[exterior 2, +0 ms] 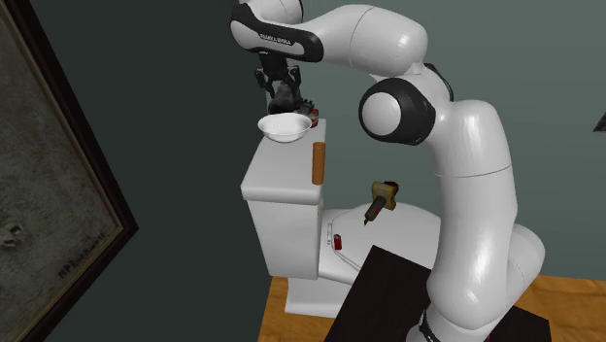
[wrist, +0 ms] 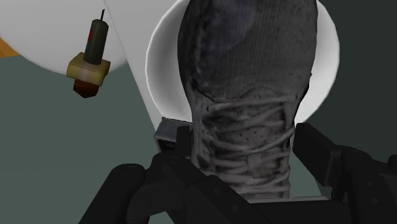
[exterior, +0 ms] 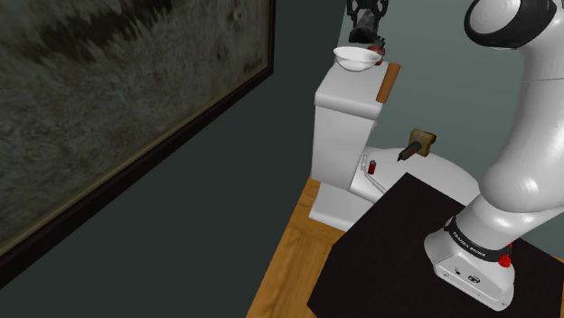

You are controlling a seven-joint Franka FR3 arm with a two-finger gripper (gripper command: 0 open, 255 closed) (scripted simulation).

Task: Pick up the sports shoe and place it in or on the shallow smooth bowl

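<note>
Between the two black fingers of the gripper [wrist: 245, 162] I have the sports shoe [wrist: 248, 76] clamped across its laced middle. The jaws are closed onto its sides only as far as the shoe allows, and the toe points away from the hand. Beyond the toe, the wrist view shows the white rim of the shallow bowl [wrist: 154, 70] ringing the shoe's front half, so I judge the shoe hangs over the bowl and the step in hand is the release. The bowl stands on top of a white toilet tank [exterior: 339, 117], with a brown stick [exterior: 388, 83] at the tank's edge just beside it. From the two outside views the shoe seems just above the bowl's back rim; whether it touches I cannot tell. To do this well I would come down slowly until the toe rests in the hollow and nudge toward the bowl's middle, then open gently and lift straight up. The shoe looks about as long as the bowl is wide, so a drop from height could tip the bowl or send the shoe off the tank toward the small tool [exterior: 418, 144] on the lid below.
</note>
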